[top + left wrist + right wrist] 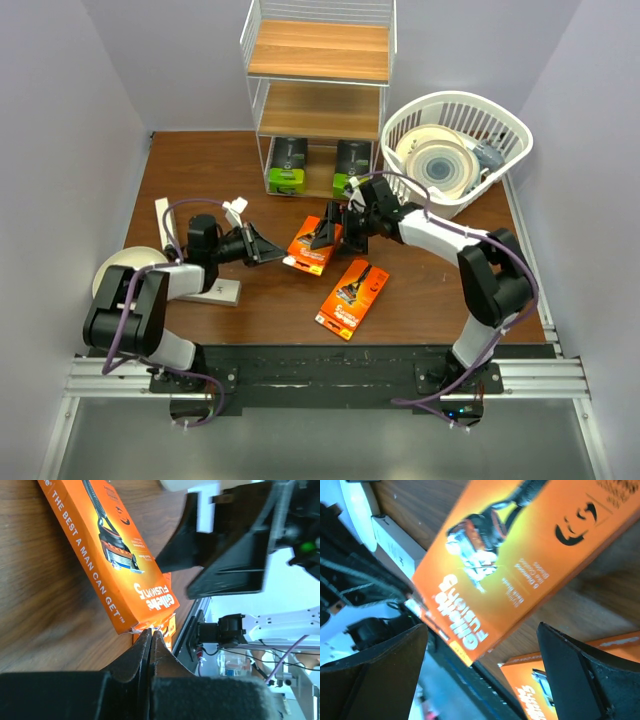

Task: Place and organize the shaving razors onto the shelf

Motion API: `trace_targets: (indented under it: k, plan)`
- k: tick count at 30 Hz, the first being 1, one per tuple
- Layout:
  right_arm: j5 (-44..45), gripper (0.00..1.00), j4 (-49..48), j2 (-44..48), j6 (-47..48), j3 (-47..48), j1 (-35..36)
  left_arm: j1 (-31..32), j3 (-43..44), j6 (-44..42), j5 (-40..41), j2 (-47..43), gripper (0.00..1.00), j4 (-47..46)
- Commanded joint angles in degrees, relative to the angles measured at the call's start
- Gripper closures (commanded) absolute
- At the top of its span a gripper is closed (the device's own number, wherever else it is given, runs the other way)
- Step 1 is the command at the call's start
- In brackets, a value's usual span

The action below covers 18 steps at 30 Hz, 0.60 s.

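One orange razor card (310, 243) (115, 545) (510, 565) sits mid-table, raised at a tilt. My left gripper (272, 252) (151, 631) is shut, its tips pinched on the card's near end. My right gripper (335, 232) (481, 626) stands wide open astride the card's far end, not touching it. A second orange card (352, 297) (535, 685) lies flat nearer the front edge. Two black razor boxes with lime-green ends (287, 165) (350, 162) stand on the bottom board of the shelf (318, 50). A slim white box (163, 228) stands at the left and another (220, 292) lies under my left arm.
A white slotted basket (500, 115) holding cream plates (440, 165) stands right of the shelf. Another cream plate (118, 272) lies at the table's left edge. The shelf's upper two boards are bare.
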<state>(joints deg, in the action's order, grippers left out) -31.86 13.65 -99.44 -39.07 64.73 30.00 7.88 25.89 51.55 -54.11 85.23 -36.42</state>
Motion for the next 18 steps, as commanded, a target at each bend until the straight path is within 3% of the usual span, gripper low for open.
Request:
trace_targets:
  k: [1, 8, 12, 18]
  plan:
    - [-2.07, 0.04, -2.75, -2.77, -9.0, -0.13, -0.2, -0.32, 0.13, 3.12, -1.97, 0.9, 1.0, -7.25]
    - [-3.21, 0.08, -2.48, -5.06, -14.79, 1.72, -0.38, 1.43, -1.37, 5.32, -0.47, 2.48, 1.0, -11.65]
    - [-5.06, 0.2, -6.52, -4.71, -15.95, 2.07, -0.2, 3.37, -0.32, 4.53, 0.4, 3.8, 1.0, -10.52]
    - [-5.23, 0.38, -5.92, -0.59, -8.93, 0.66, -0.29, 4.6, 2.85, 3.65, 1.02, 5.03, 1.0, -9.28]
